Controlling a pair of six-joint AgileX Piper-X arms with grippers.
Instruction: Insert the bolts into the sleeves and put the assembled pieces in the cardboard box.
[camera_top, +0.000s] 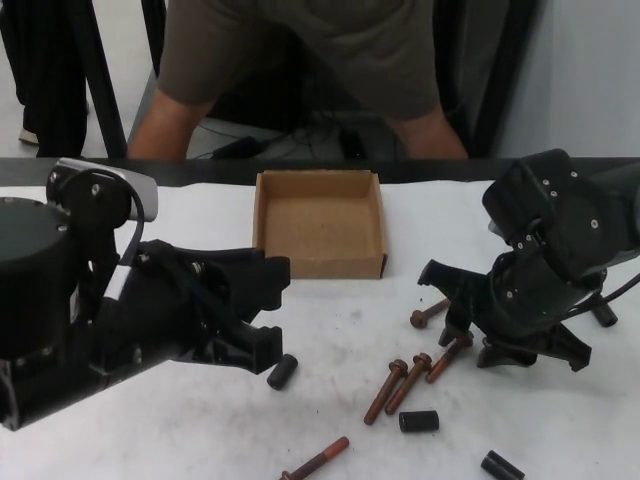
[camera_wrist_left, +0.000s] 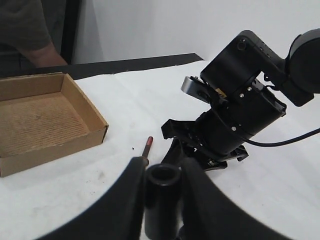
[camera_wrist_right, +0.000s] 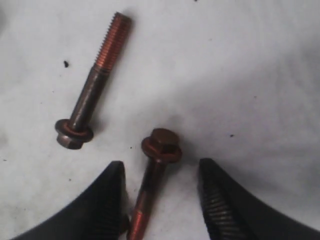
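Observation:
My left gripper (camera_wrist_left: 162, 192) is shut on a black sleeve (camera_wrist_left: 162, 200), held upright with its open bore facing the camera. In the high view this sleeve (camera_top: 283, 371) hangs well above the white cloth, in front of the cardboard box (camera_top: 320, 266). My right gripper (camera_wrist_right: 160, 200) is open and low over the cloth, its fingers on either side of a copper bolt (camera_wrist_right: 154, 175) that lies flat. A second bolt (camera_wrist_right: 95, 95) lies beside it. In the high view the right gripper (camera_top: 462, 345) stands over the bolt (camera_top: 447, 358).
More bolts (camera_top: 385, 390) (camera_top: 408, 382) (camera_top: 430, 313) (camera_top: 315, 460) and loose sleeves (camera_top: 418, 421) (camera_top: 502, 466) (camera_top: 603, 313) are scattered on the cloth. The box (camera_wrist_left: 55, 150) holds nothing. A person stands behind the bench's far edge.

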